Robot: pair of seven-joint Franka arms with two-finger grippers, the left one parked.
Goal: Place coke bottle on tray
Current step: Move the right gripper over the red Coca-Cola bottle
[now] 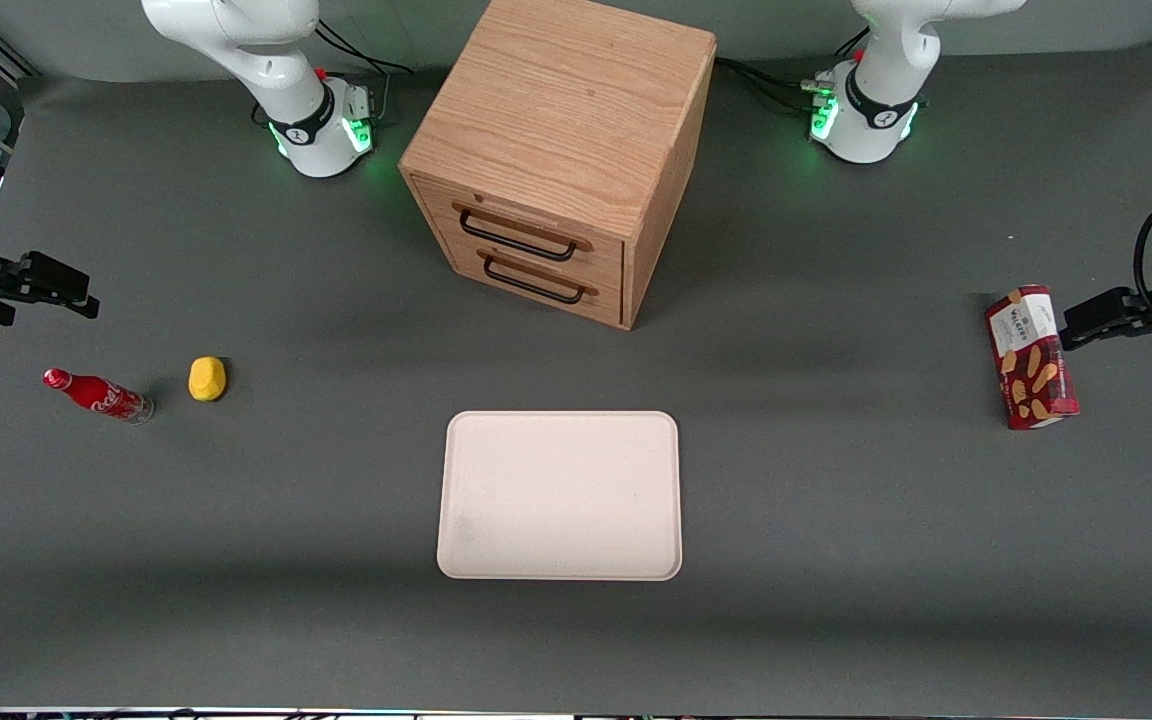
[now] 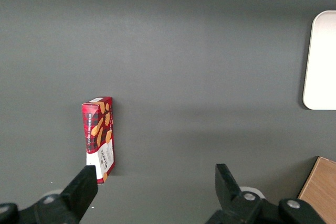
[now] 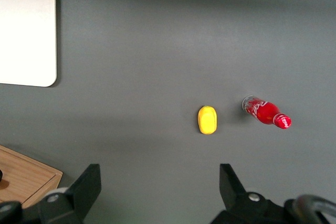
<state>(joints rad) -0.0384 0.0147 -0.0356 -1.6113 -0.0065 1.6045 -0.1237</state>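
While the cream tray sits bare in the lower centre of the front view, the coke bottle lies on its side at the left of that frame, toward the working arm's end of the table, well apart from the tray, part of its white "Coca-Cola" script readable on the red body, with a yellow lemon-like object just beside its clear base. A little farther back, the gripper hovers at the left edge above the mat with its fingers spread wide and holding nothing. At the right edge lies a red biscuit box whose white label is too small to read, and in the upper centre stands a wooden two-drawer cabinet.
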